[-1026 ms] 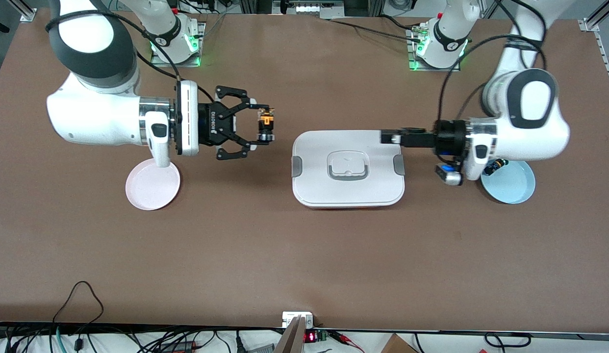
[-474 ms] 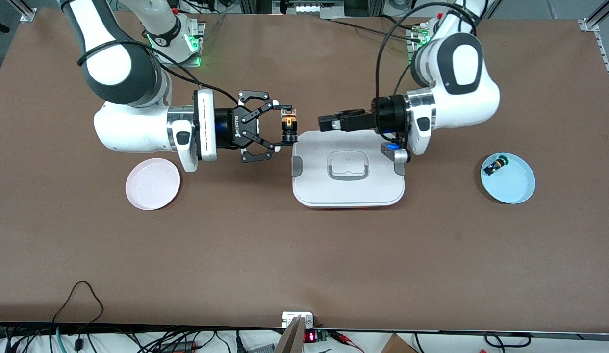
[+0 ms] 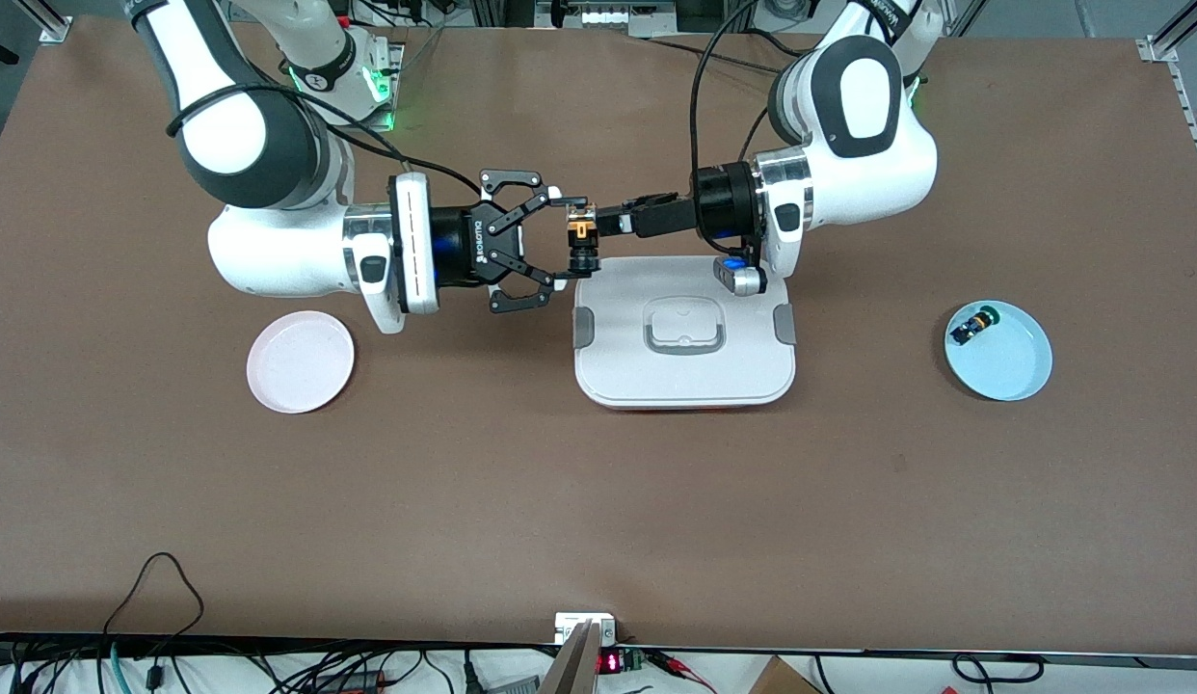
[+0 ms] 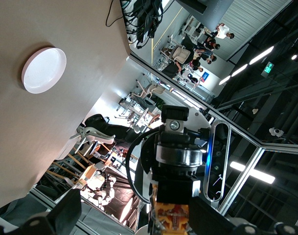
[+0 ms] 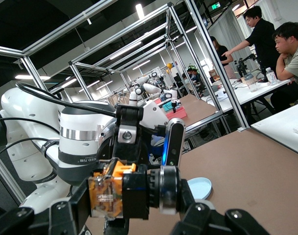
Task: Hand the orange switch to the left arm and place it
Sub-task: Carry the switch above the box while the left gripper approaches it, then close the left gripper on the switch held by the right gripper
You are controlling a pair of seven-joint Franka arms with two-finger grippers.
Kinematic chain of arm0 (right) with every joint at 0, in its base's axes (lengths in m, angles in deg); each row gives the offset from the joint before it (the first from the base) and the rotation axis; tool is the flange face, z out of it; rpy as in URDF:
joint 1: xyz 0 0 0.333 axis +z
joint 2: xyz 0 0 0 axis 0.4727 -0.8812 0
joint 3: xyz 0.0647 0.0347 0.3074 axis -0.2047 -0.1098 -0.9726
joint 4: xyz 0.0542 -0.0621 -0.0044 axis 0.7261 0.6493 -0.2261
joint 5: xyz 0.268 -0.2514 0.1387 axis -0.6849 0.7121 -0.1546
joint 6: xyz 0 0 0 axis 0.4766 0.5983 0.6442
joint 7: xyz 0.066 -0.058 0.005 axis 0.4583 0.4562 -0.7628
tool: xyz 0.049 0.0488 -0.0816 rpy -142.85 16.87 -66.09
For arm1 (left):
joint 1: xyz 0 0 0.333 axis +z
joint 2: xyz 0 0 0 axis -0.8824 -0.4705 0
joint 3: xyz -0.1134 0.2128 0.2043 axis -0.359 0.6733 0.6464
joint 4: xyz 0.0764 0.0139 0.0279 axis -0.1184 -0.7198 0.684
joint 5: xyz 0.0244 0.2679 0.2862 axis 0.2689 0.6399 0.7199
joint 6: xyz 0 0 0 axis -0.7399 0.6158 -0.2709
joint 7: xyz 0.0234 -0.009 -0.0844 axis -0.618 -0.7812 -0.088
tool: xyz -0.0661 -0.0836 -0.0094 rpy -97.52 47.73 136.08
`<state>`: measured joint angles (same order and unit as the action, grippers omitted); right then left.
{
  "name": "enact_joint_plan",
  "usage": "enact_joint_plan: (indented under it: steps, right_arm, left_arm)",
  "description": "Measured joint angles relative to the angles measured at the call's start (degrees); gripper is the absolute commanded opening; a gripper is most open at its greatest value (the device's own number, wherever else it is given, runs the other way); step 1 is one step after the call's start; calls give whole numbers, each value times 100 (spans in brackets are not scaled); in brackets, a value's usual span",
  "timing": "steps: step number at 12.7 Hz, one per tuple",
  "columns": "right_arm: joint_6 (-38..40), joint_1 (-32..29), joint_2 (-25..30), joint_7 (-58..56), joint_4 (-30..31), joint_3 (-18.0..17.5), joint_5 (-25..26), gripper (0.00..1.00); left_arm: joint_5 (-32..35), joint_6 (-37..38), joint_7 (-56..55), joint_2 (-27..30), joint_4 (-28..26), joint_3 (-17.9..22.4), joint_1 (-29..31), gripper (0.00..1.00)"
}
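Above the box's edge that lies farthest from the front camera, the front view shows the orange switch held in the air between the two grippers: the right gripper clamps it across its ends, one fingertip on the orange-tan body and the other on the black end, while the left gripper points at its side, the fingers reaching right up to the orange part; whether they have closed on it I cannot tell. I judge the switch light, rigid and small, with hard, smooth plastic faces likely to slip, so the orange block's flat sides look like the safest place to pinch. A pink plate lies on the surface toward the right arm's end and a blue plate holding a small blue-and-black part toward the left arm's end. From the left wrist view, the switch sits just between that gripper's dark fingers, with the right gripper's body directly over it. From the right wrist view, the switch is seated crosswise between the fingertips, orange housing and black collar both visible, and the left arm stands close.
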<state>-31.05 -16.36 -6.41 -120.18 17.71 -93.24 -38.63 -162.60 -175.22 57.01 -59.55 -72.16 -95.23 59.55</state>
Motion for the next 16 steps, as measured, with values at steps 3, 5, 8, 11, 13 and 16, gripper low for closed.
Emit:
enact_joint_plan:
  steps: [3,5,8,11,13,16]
  right_arm:
    - [-1,28,0,0,0,0,-41,22]
    - [-1,47,0,2,4,-1,-41,22]
    - [-1,54,0,3,19,0,-41,22]
    - [-1,54,0,3,20,0,-42,22]
    - [-1,55,0,3,24,0,-42,22]
    - [-1,56,0,3,31,0,-43,22]
  left_arm:
    - [-89,-3,0,20,8,13,15,100]
    - [-120,-6,-2,20,10,69,92,100]
    - [-121,3,-3,20,14,102,260,100]
    - [-318,2,7,20,26,91,231,100]
    - [-494,2,57,20,51,78,141,100]
    - [-524,-5,72,10,54,74,36,78]
